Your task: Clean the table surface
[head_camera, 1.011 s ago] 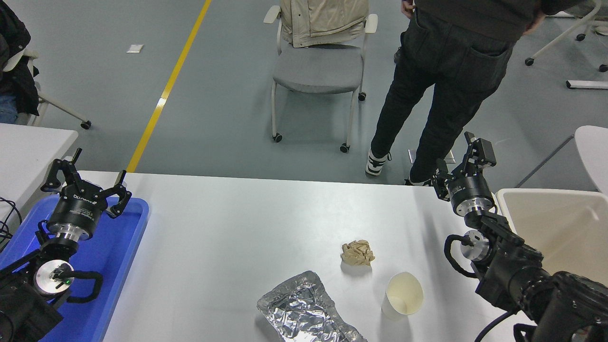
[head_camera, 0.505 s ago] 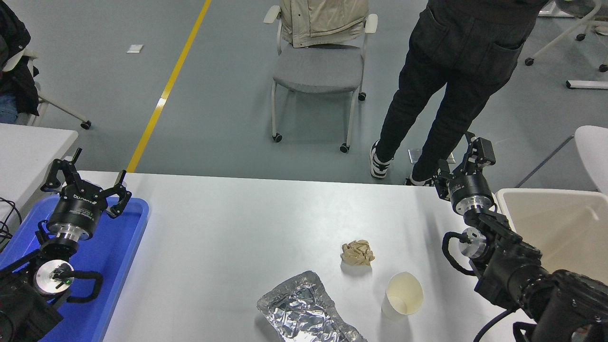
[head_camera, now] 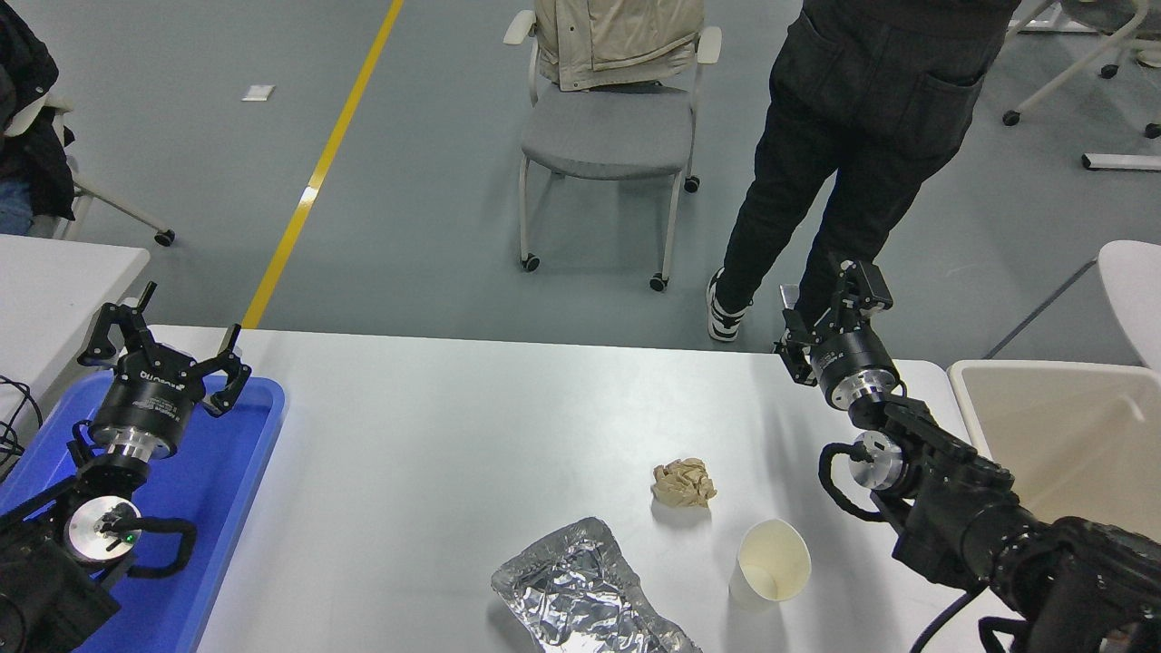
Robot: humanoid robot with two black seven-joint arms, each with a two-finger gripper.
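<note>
Right gripper [head_camera: 821,317] has been swung inboard over the last second: from the far right corner of the table surface [head_camera: 453,453], next to the cream bin [head_camera: 1070,435], to roughly 1 o'clock on the tabletop, above the far edge. Nothing is held. Its fingers are spread wide open; they are seen against the dark trousers of the person [head_camera: 853,136] standing behind the far edge.

Left gripper [head_camera: 163,349] is parked at 9 o'clock over the blue tray [head_camera: 245,472], fingers spread, empty. No movement is seen there.

The table surface fills the lower part of the view. Three pieces of litter are left on it, none shifted:
- crumpled brown paper wad [head_camera: 683,482], about 4 o'clock from table centre
- white paper cup [head_camera: 771,564], upright, at 5 o'clock, just beside the wad but apart from it
- crumpled foil sheet [head_camera: 585,594], at 6 o'clock, cut by the near edge of the view

Judgement: the task is early, nothing cleared yet. The swing away from the bin reads as the start of a reach toward the litter; the wad is closest to the gripper's line. A downward, nearward move is still needed. Foil is likely to deform when pinched; the cup may tip over.
</note>
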